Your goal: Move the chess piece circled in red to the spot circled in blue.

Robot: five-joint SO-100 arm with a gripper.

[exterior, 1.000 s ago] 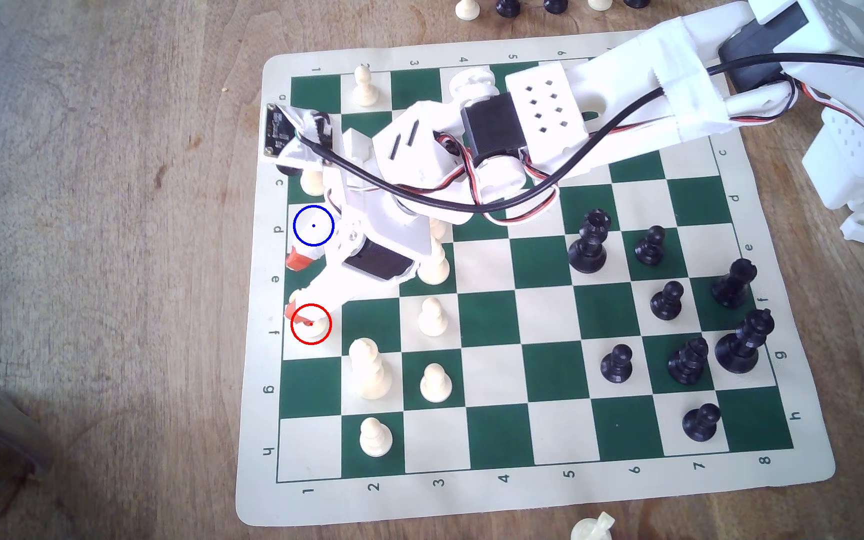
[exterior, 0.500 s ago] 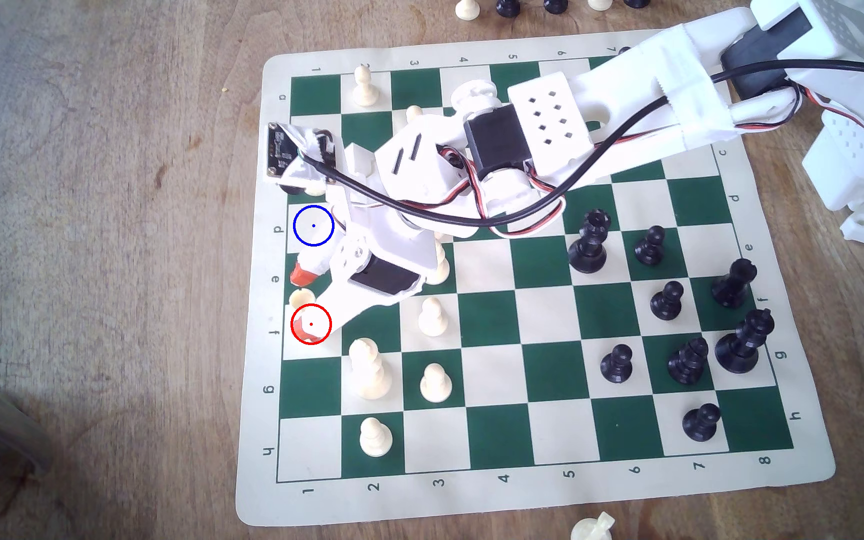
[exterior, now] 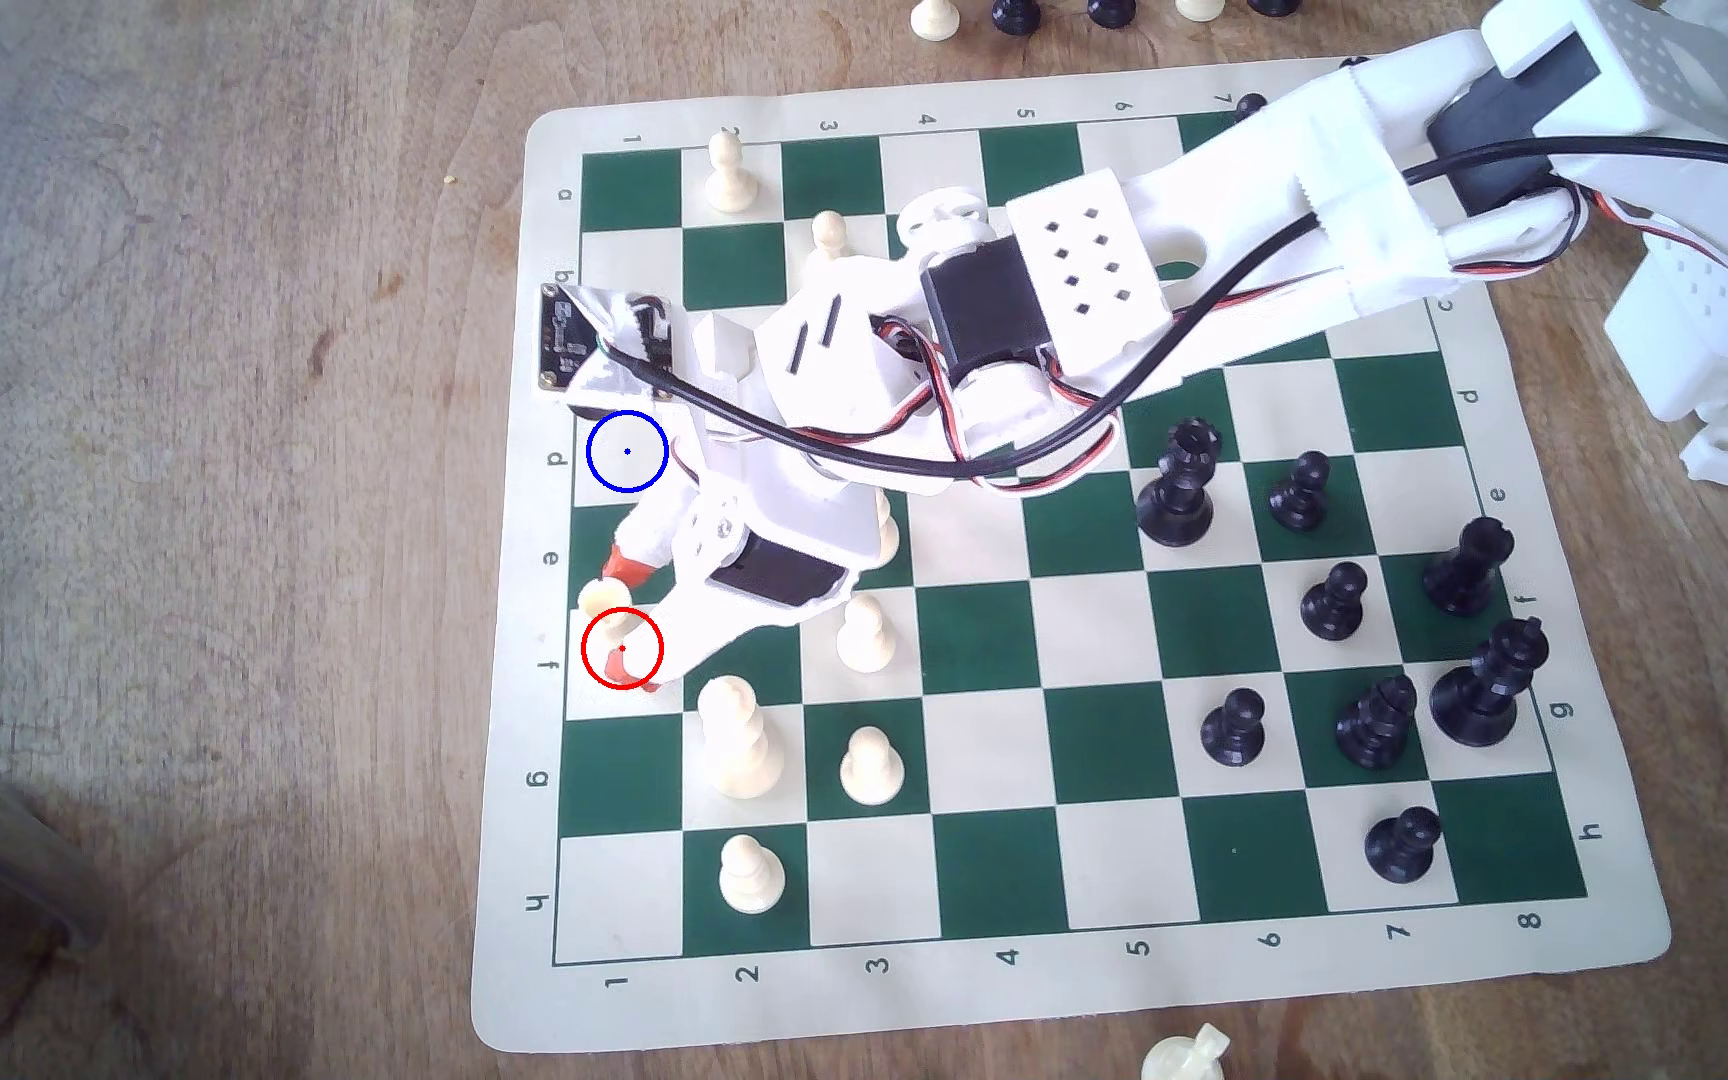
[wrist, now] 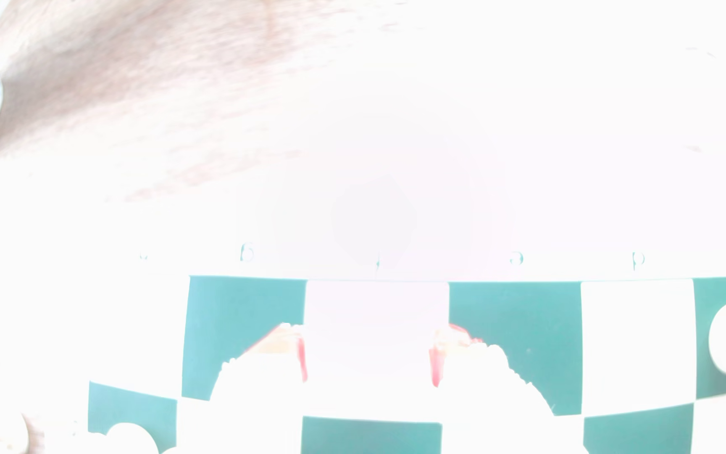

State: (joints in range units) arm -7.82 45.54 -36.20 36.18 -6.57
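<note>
The cream rook [exterior: 602, 602] stands on the square ringed in red at the exterior view's left edge of the board, with its cupped top leaning just above the ring. My gripper [exterior: 628, 618] is open and lowered around it. One red-tipped finger [exterior: 623, 568] is close against the rook's far side, and the other finger [exterior: 634, 667] is a little off its near side. The blue-ringed cream square [exterior: 627, 451] lies two squares further up the same column and is bare. In the washed-out wrist view the gripper [wrist: 369, 362] frames a white square where the rook cannot be made out.
A tall cream piece [exterior: 735, 739] and cream pawns [exterior: 865, 633] [exterior: 870, 765] stand one or two columns right of the rook. Another cream piece [exterior: 884, 532] is partly under the arm. Black pieces [exterior: 1177, 483] crowd the board's right side. The wrist camera board [exterior: 605, 338] hangs just above the blue ring.
The gripper has shifted toward the rook and dropped lower. Its fingers went from lying over the rook to standing on either side of it, and the gap has narrowed slightly.
</note>
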